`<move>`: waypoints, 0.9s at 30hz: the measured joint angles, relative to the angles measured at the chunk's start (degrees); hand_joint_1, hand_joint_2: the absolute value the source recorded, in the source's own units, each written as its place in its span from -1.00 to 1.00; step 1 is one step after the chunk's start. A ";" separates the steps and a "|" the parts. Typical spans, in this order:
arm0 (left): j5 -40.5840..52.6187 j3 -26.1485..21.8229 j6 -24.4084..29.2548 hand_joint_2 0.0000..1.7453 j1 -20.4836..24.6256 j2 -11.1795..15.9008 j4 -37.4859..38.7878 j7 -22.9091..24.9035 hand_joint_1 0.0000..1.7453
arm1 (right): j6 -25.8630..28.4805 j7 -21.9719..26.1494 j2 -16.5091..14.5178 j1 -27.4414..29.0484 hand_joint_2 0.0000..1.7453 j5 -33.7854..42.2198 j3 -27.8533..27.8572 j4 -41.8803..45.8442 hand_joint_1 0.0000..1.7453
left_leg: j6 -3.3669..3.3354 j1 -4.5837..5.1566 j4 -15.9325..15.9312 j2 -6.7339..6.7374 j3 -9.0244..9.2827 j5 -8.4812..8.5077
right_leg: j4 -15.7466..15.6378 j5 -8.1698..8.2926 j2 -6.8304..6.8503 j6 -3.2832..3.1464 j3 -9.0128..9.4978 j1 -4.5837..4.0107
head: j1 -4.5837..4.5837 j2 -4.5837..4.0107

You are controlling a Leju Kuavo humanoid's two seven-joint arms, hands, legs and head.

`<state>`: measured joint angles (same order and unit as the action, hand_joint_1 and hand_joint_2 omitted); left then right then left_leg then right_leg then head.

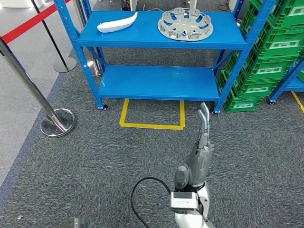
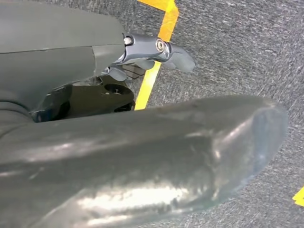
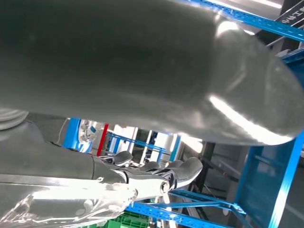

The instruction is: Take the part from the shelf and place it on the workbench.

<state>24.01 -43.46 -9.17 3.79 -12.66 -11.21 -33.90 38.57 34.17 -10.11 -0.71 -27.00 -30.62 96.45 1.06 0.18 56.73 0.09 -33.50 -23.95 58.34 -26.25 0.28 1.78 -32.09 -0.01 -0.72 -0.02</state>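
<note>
The right hand (image 1: 201, 147) is reaching forward over open grey carpet (image 1: 107, 166), fingers straight and holding nothing, well short of the blue shelf (image 1: 161, 83). The left hand (image 2: 150, 47) is hanging above the carpet with nothing in it, fingers apart. Two parts are lying on the top shelf board: one grey wheel cover (image 1: 185, 23) and one white curved panel (image 1: 117, 23), with a yellow floor outline (image 1: 152, 126) marking the front edge, green crates (image 1: 265, 52) stacked to the right and two stanchion posts (image 1: 53, 121) standing left.

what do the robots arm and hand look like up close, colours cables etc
The right arm is silver-white at the wrist, with a small grey box bearing a label strip. A black cable loops from it. The right hand is dark grey with slim, lighter grey fingers. The left hand has a thick, glossy grey thumb and metal screws.
</note>
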 joint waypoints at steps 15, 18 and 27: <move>0.03 -0.13 1.01 -1.00 -0.05 0.22 0.00 5.00 -1.00 | 0.36 -1.69 0.50 0.22 -1.00 -3.87 -0.70 -0.26 -1.00 | 0.00 0.00 0.00 0.00 0.00 0.00 | 0.00 0.00 0.00 0.00 0.00 0.00 | -0.01 0.00; 0.33 -0.13 1.65 -1.00 -0.05 0.22 0.00 5.64 -1.00 | 0.38 -1.79 0.57 0.18 -1.00 -4.25 -0.85 -0.26 -1.00 | 0.00 0.00 0.00 0.00 0.00 0.00 | 0.00 0.00 0.00 0.00 0.00 0.00 | -0.01 0.00; 1.56 -0.13 1.81 -1.00 -0.05 0.35 0.00 8.94 -1.00 | 0.32 -2.09 0.82 -0.07 -1.00 -5.62 -1.50 -0.25 -1.00 | -0.61 0.33 0.12 -0.01 -0.06 -0.39 | -0.34 -0.02 0.01 0.45 0.13 0.34 | 0.03 0.00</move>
<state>25.58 -43.58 -7.37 3.75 -12.31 -11.21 -24.96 38.89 32.08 -9.29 -0.78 -32.62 -32.12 96.20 0.45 0.51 56.86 0.08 -33.55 -24.34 58.00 -26.27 0.30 2.22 -31.96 0.33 -0.69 -0.02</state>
